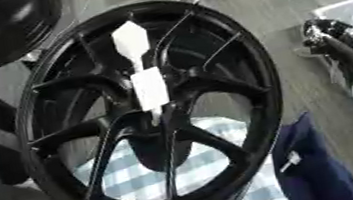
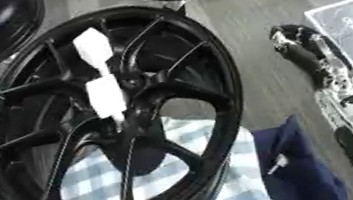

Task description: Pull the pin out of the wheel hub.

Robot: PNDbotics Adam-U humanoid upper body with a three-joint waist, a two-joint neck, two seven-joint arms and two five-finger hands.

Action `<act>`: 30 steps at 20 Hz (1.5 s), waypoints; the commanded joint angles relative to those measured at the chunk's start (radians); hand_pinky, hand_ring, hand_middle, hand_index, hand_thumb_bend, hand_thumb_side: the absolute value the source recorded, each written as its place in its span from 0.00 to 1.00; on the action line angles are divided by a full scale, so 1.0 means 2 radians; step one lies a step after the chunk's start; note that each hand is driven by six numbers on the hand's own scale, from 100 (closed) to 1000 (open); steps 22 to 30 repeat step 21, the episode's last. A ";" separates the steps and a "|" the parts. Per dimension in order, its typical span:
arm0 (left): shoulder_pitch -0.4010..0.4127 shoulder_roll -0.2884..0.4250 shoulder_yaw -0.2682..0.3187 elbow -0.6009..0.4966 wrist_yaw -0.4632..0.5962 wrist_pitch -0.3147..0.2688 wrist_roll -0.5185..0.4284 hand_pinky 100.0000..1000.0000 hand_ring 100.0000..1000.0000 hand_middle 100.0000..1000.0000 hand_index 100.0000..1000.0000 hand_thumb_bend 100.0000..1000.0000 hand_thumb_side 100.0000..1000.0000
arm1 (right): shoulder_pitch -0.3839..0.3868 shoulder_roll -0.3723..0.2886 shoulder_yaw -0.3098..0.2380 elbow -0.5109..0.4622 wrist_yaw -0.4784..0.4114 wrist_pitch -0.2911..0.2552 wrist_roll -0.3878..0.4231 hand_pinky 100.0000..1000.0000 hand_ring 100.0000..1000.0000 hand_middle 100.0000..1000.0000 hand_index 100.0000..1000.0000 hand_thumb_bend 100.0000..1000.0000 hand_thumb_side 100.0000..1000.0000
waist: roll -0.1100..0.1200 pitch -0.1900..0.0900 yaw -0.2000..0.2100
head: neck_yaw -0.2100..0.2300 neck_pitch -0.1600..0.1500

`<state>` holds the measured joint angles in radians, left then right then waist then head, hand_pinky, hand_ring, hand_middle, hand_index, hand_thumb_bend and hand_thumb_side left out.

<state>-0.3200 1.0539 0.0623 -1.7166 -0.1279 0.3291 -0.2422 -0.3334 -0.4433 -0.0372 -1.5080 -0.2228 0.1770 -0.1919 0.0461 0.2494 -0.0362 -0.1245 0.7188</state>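
Two white pins are seen lodged at the centre of the black wheel hub [image 1: 151, 111], not yet pulled. Whether the right hand's [image 2: 300, 47] fingers are open or closed cannot be told; it hangs well apart.

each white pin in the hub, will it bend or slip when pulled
Each white pin looks stiff: flat, blocky sections with straight edges. Its smooth faces may be slippery. It probably slides straight out of the black wheel hub, though its seated end is hidden.
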 commanded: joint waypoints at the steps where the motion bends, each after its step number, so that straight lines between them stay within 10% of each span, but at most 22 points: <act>1: 0.006 0.009 0.020 0.014 -0.005 -0.012 -0.014 0.77 0.72 0.72 0.79 0.63 0.33 | -0.004 -0.015 -0.006 -0.008 -0.001 -0.001 -0.003 0.81 0.72 0.67 0.77 0.07 0.43 | 0.000 -0.006 0.001 | -0.002 -0.005; 12: -0.007 -0.023 0.028 0.003 0.058 -0.034 0.059 0.72 0.63 0.63 0.67 0.63 0.29 | -0.003 -0.013 -0.007 -0.007 -0.001 -0.001 -0.003 0.81 0.72 0.67 0.77 0.06 0.43 | -0.001 -0.007 0.000 | -0.001 -0.006; 21: -0.039 -0.139 0.018 -0.029 0.157 -0.048 0.145 0.69 0.57 0.57 0.60 0.65 0.24 | -0.006 -0.008 -0.007 -0.009 -0.003 -0.001 -0.003 0.81 0.72 0.67 0.77 0.06 0.43 | -0.007 -0.008 -0.004 | 0.003 -0.005; 30: -0.039 -0.139 0.018 -0.029 0.157 -0.048 0.145 0.69 0.57 0.57 0.60 0.65 0.24 | -0.006 -0.008 -0.007 -0.009 -0.003 -0.001 -0.003 0.81 0.72 0.67 0.77 0.06 0.43 | -0.007 -0.008 -0.004 | 0.003 -0.005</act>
